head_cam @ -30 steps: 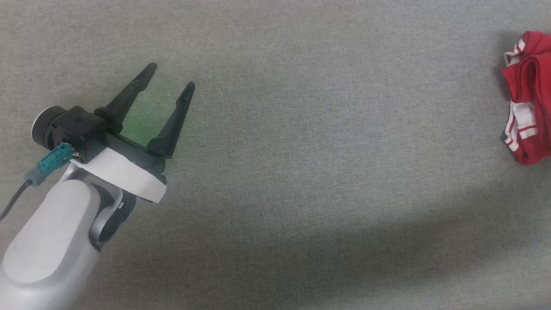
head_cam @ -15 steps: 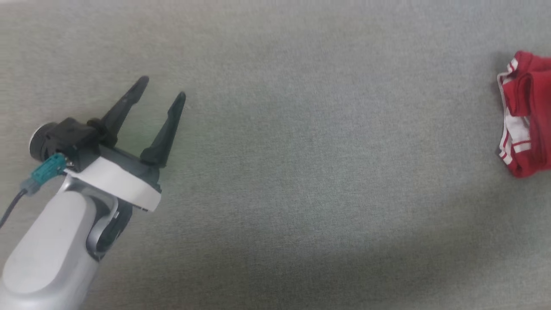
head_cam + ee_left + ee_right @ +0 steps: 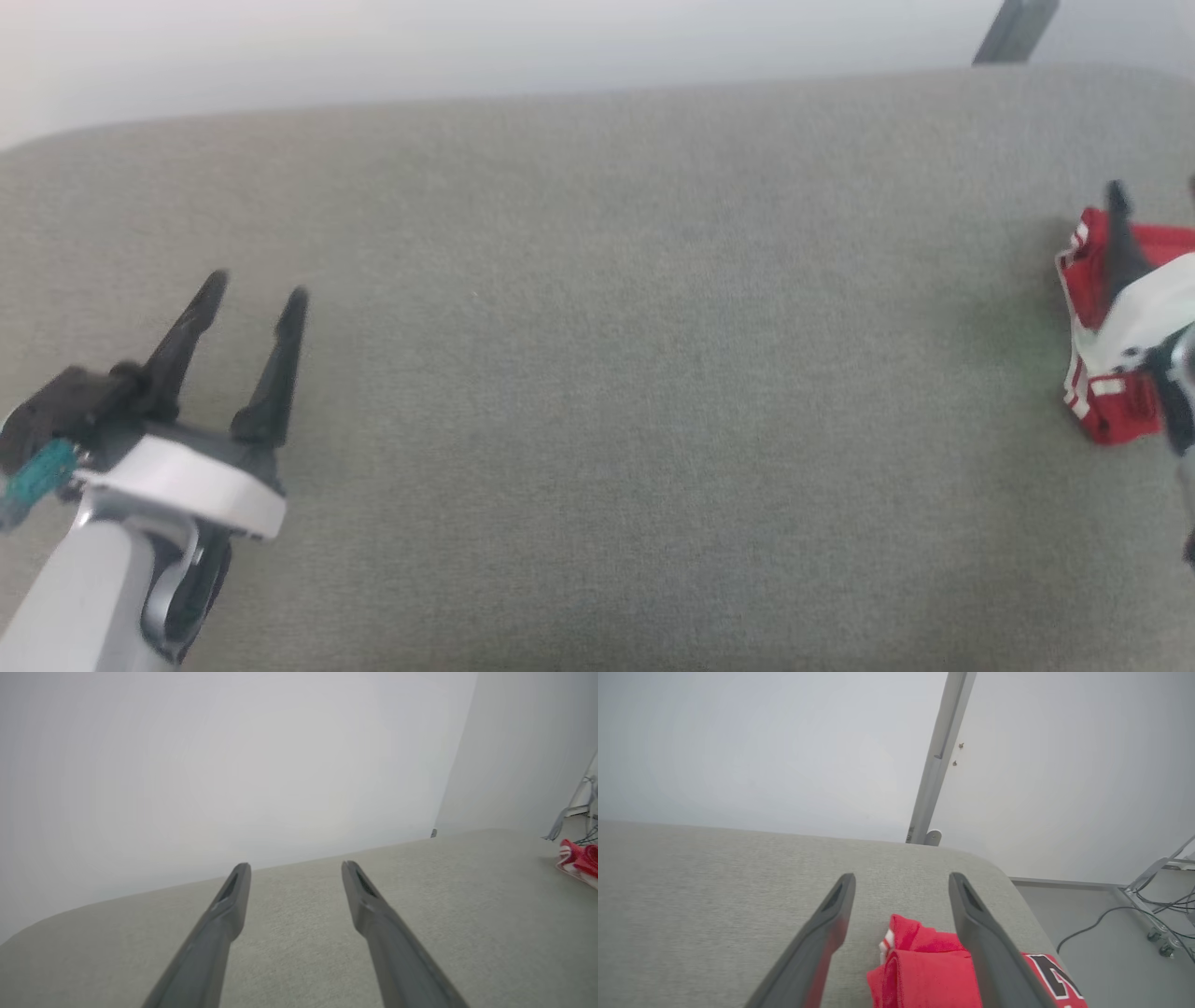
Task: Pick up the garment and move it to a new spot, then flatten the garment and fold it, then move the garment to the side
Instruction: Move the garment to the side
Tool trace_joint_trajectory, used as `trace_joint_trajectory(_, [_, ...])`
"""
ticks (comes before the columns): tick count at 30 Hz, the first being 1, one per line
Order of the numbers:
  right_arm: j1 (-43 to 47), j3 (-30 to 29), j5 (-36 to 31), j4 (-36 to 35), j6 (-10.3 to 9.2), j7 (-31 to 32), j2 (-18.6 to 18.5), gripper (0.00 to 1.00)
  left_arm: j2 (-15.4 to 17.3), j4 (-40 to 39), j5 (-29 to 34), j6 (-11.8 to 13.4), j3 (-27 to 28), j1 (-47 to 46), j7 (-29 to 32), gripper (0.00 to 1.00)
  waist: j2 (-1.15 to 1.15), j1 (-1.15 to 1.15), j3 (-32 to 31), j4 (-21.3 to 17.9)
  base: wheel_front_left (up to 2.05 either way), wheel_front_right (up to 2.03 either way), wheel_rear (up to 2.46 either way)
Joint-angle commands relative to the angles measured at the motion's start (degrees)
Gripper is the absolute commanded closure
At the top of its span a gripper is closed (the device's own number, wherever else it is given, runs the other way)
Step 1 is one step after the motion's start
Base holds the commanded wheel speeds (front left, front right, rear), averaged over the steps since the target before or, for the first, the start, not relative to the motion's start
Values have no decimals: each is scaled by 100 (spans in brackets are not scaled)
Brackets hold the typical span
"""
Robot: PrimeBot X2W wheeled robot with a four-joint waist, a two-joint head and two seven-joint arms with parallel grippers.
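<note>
Your right gripper (image 3: 901, 879) has its two fingers spread wide and grips nothing. It hangs over the one garment (image 3: 924, 970), a folded red jersey with white trim and part of a black marking showing. The garment lies near the right end of the single grey fabric surface (image 3: 714, 896). Your left gripper (image 3: 257, 289), two fingers equally wide and empty, sits well apart at the surface's left end. One grey post (image 3: 941, 756) rises behind.
</note>
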Motion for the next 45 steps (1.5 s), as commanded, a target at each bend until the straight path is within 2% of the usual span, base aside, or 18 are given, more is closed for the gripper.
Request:
trace_joint_trajectory(1, [267, 42, 88, -352, -11, -43, 87, 0, -38, -7, 143, 14, 144, 204, -25, 0, 0, 0, -300, 150, 0, 0, 0])
trace_joint_trajectory(8, [1504, 128, 353, -1733, -11, -42, 360, 0, -228, -141, 528, 55, 774, 925, -26, 0, 0, 0, -784, 362, 0, 0, 0])
trace_joint_trajectory(21, [3168, -252, 260, -3201, -11, -44, 788, 0, -464, -483, 816, -4, 1497, 2070, -26, 0, 0, 0, -1277, 586, 0, 0, 0])
trace_joint_trajectory(35, [4533, -690, 239, -4242, -10, -44, 1330, 0, -570, -683, 570, -16, 1680, 2758, -25, 0, 0, 0, -1382, 536, 0, 0, 0])
trace_joint_trajectory(45, [4851, -619, 162, -4509, -10, -44, 1585, 0, -613, -762, 609, -15, 1797, 2906, -26, 0, 0, 0, -1402, 489, 0, 0, 0])
